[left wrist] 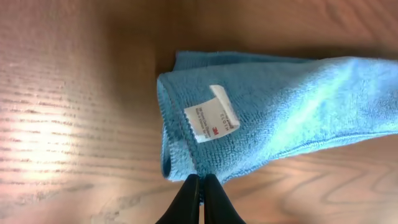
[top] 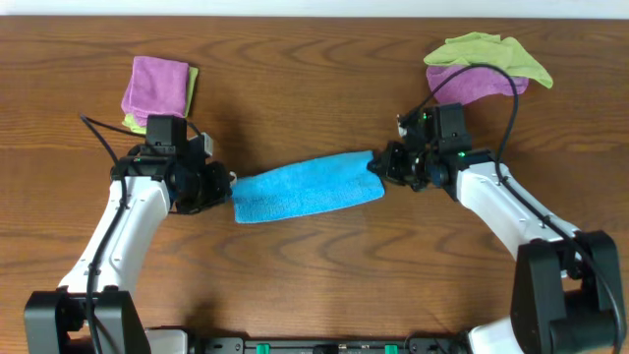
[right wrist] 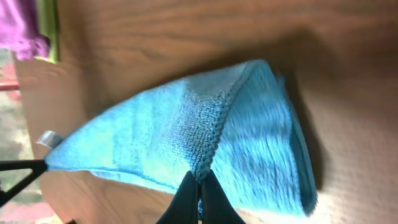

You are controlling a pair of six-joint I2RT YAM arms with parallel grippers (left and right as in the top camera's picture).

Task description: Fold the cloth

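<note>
A: Two questions: what's the left claw [top: 228, 187] holding, and the right claw [top: 378, 165]?
B: Left is pinched tight on one short end of the sky-blue cloth [top: 310, 187], by its white tag [left wrist: 211, 114]; right clamps the opposite end.
A: Where's the cloth?
B: Folded into a long band, stretched between them at mid-bench [top: 314, 285]. Purple cloths [top: 155, 84] and lime-green cloths [top: 486, 49] lie behind.

overhead: straight down, far | wrists: close, opposite ends | shared: cloth [top: 308, 187]
</note>
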